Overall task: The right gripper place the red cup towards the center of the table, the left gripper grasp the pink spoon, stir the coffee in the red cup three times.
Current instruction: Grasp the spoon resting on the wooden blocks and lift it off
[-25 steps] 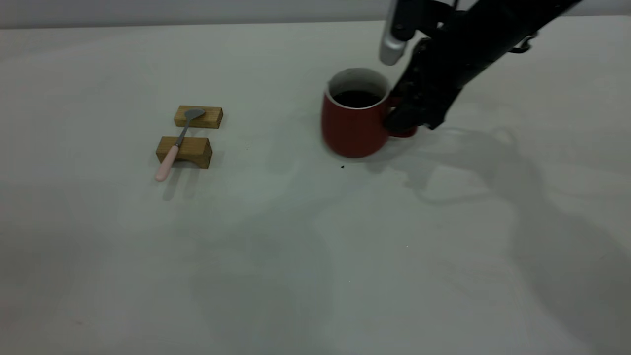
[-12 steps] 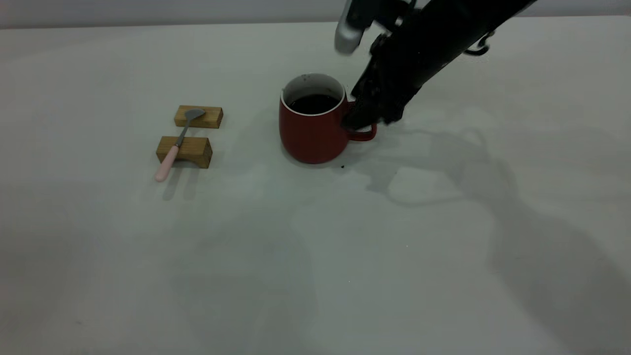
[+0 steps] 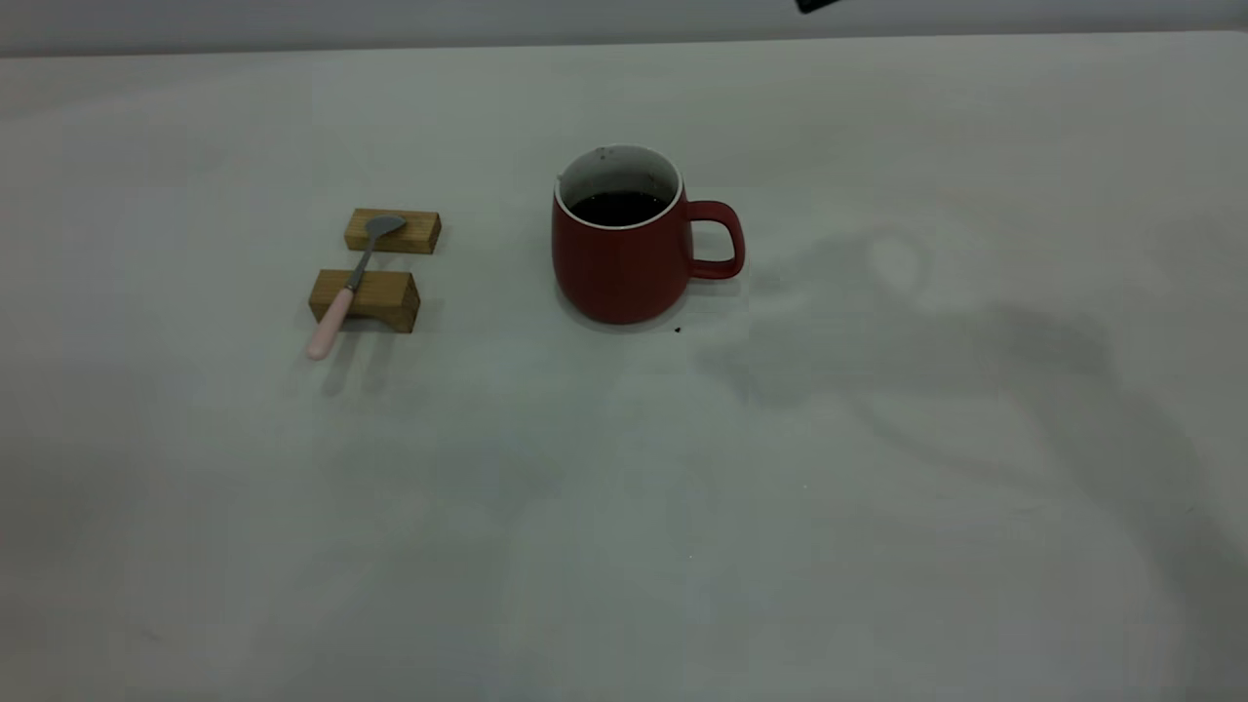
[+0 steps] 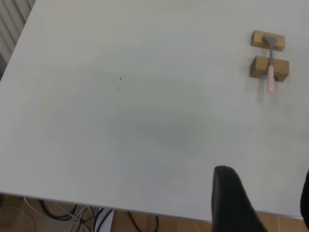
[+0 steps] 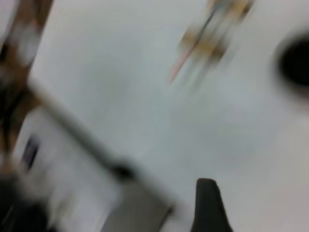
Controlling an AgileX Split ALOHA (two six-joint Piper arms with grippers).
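Observation:
The red cup (image 3: 624, 255) stands upright near the middle of the table (image 3: 624, 507), its handle pointing right, with dark coffee (image 3: 617, 207) inside. Nothing touches it. The pink spoon (image 3: 349, 285) lies across two wooden blocks at the left, and it also shows far off in the left wrist view as the pink spoon (image 4: 270, 73). My left gripper (image 4: 266, 203) hovers open over the table's near edge, far from the spoon, and it is empty. My right gripper (image 5: 263, 208) is raised away from the cup, with one finger (image 5: 207, 208) showing and nothing held.
Two wooden blocks (image 3: 392, 231) (image 3: 366, 297) carry the spoon. A black bit of the right arm (image 3: 814, 5) shows at the exterior view's top edge. The table's edge, with cables below it (image 4: 96, 217), lies under the left gripper.
The right gripper slid the cup leftward, then let go of its handle and lifted up out of the exterior view. The spoon and blocks have not moved.

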